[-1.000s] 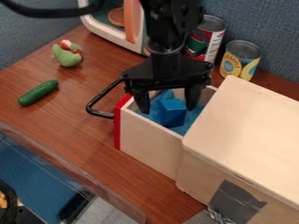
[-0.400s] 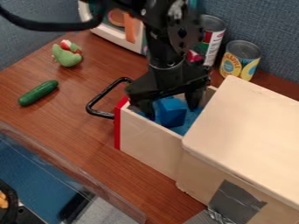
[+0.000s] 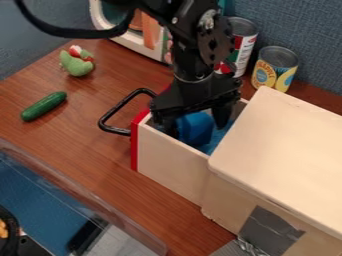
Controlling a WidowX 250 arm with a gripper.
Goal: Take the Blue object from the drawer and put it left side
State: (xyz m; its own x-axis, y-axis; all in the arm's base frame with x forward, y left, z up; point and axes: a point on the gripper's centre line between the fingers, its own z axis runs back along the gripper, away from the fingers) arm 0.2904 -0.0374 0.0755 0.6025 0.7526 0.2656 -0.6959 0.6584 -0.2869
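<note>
- One brown wood-look table (image 3: 73, 142), carrying pretty much everything here
- big pale wooden box (image 3: 284, 135) on the view's right, with a patch of grey tape (image 3: 270, 227) on its near side
- black arm (image 3: 197, 47), coming in from the top edge and leaning down over the drawer
- drawer (image 3: 170, 162), pulled out of that box, pale side wall, red front (image 3: 134, 145), black loop handle (image 3: 119, 105) sticking out toward the view's left
- see-through plastic rim (image 3: 93, 202), cutting across the lower left corner, with blue behind it
- end effector (image 3: 197, 131), pointing down into the open drawer, fingers spread apart, one on each side of the blue object, so not clenched; can't tell about any contact with it
- toy oven (image 3: 137, 46), kinda whitish with an orange handle, up at the back behind the arm
- two cans at the back: red one (image 3: 244, 50) partly behind the arm, yellow one (image 3: 274, 70) just beside it, near the box
- blue object (image 3: 194, 129), blocky, sitting inside the drawer between the fingers, on some blue stuff (image 3: 217, 142)
- toy cucumber (image 3: 44, 106), lying on the table, well apart from the drawer
- little green toy with red and white bits (image 3: 77, 65), farther back than the cucumber
</note>
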